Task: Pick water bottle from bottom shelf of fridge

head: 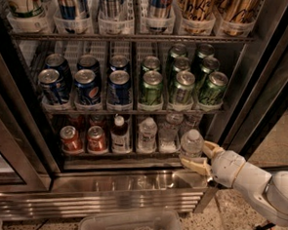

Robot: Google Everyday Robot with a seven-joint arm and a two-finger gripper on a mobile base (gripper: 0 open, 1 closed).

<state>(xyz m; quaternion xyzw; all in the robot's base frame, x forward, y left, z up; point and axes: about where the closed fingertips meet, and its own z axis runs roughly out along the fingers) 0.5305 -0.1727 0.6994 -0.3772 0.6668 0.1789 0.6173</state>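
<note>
The fridge [130,184] stands open before me with wire racks of drinks. On the bottom shelf [124,155] stand two red cans [71,139], a white-capped bottle of dark reddish liquid [119,135] and clear water bottles [147,134]. My gripper [200,156] comes in from the lower right, at the shelf's right end. Its cream fingers [195,165] sit on either side of a clear water bottle with a white cap [192,142], shut on it at the shelf's front edge.
The rack above holds blue cans [87,86] and green cans [180,85]. Dark door frames [263,80] flank the opening. The stainless base [104,200] runs below the shelf. A clear plastic bin [132,226] sits on the floor in front.
</note>
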